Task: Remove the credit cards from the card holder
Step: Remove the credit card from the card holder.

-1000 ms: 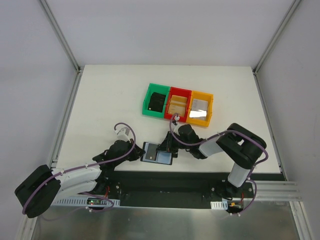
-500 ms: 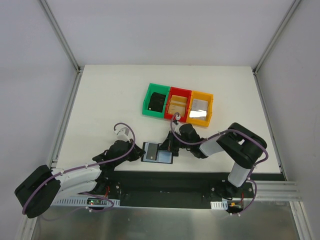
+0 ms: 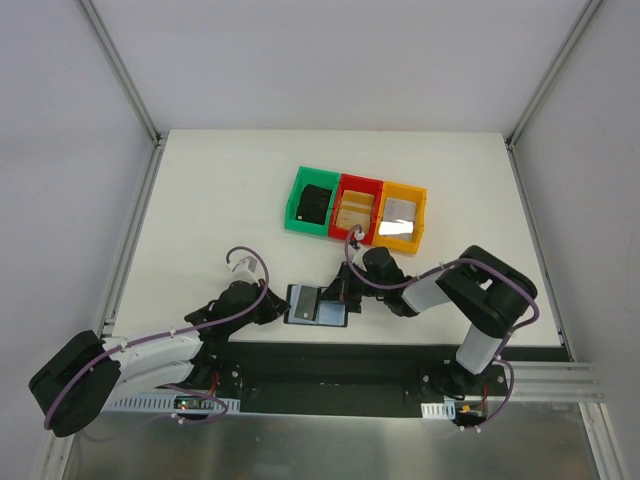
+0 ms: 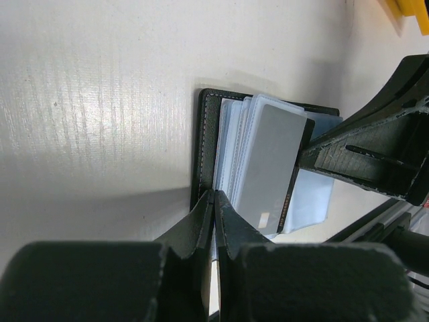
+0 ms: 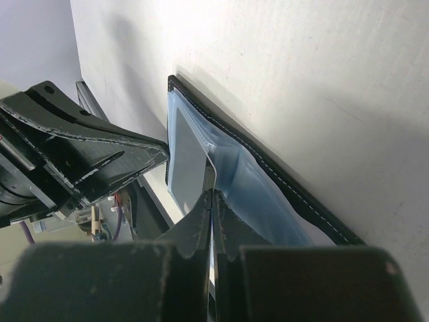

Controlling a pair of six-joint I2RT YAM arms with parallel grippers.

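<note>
Right gripper (image 3: 344, 292) has closed up since a second ago, wrist shifted slightly rightward; card holder (image 3: 315, 306) unmoved. Holder lies open at table (image 3: 220, 200) near edge, about mid-width, between both arms. Left gripper (image 4: 213, 198) fully shut, pinching holder's left border, pinning it. Right jaws clamped on edge of grey credit card (image 4: 265, 168); card tilted up, mostly still in sleeve. Progress: early. Extraction begun, no card clear of holder; further sleeves stacked beneath, contents unclear.
</note>
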